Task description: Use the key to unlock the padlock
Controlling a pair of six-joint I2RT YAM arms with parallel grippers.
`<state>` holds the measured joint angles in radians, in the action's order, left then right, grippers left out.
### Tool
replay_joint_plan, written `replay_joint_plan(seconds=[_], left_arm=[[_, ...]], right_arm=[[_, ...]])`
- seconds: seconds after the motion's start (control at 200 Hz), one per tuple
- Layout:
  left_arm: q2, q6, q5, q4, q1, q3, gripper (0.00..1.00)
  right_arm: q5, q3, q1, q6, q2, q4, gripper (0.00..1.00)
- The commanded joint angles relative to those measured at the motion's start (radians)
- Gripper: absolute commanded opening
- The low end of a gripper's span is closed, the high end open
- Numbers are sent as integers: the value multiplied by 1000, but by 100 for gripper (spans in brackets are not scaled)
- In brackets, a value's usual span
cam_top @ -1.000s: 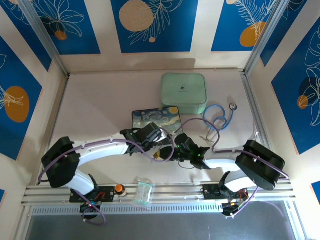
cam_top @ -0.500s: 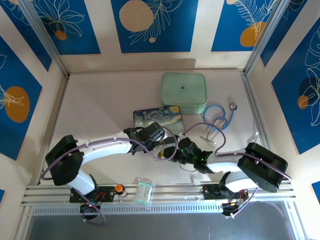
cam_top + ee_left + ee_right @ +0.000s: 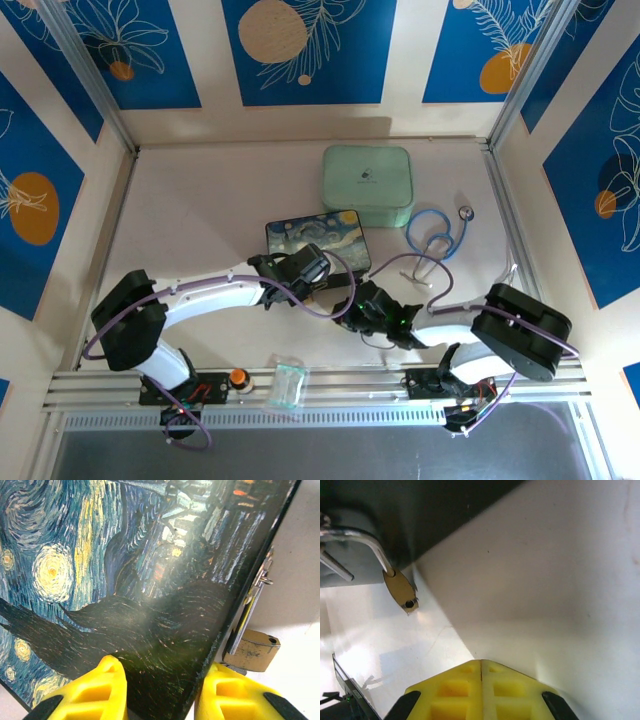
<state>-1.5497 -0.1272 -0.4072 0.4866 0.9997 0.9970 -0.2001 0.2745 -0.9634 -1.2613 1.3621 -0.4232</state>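
Observation:
The padlock [image 3: 251, 651] is a tiny brass body hanging by its silvery shackle from the latch on the edge of the starry-night tin [image 3: 125, 570]. My left gripper [image 3: 160, 680] is closed across the tin's near corner, one yellow finger against each side. In the right wrist view the padlock [image 3: 400, 587] hangs at the upper left with its keyhole end turned toward the camera. My right gripper [image 3: 481, 662] is shut a short way below and to the right of it, apart from it. No key shows at its tips or anywhere on the table. From above, both grippers meet at the tin's [image 3: 318, 236] near edge.
A mint-green case [image 3: 367, 186] lies behind the tin. A blue stethoscope [image 3: 437, 233] is coiled at the right. A clear plastic piece [image 3: 288, 384] and a small bottle with an orange cap [image 3: 238, 377] sit on the front rail.
The left gripper and the tin have shifted slightly to the right. The right gripper has moved a little nearer and rightward below the tin's near edge.

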Motion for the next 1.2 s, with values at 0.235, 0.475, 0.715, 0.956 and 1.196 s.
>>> replay_joint_plan(seconds=[0.235, 0.475, 0.715, 0.956, 1.196], left_arm=[[24, 235, 206, 29, -16, 57, 50], [154, 372, 134, 16, -68, 93, 75], [244, 417, 84, 32, -133, 14, 75], [269, 419, 90, 27, -172, -39, 75], [252, 422, 84, 9, -192, -60, 75]], right_arm=[[-206, 221, -134, 227, 49, 416, 74], [-367, 368, -164, 170, 195, 486, 72], [-526, 470, -188, 184, 348, 540, 67], [-632, 567, -191, 227, 431, 597, 61], [-662, 633, -175, 181, 463, 784, 55]])
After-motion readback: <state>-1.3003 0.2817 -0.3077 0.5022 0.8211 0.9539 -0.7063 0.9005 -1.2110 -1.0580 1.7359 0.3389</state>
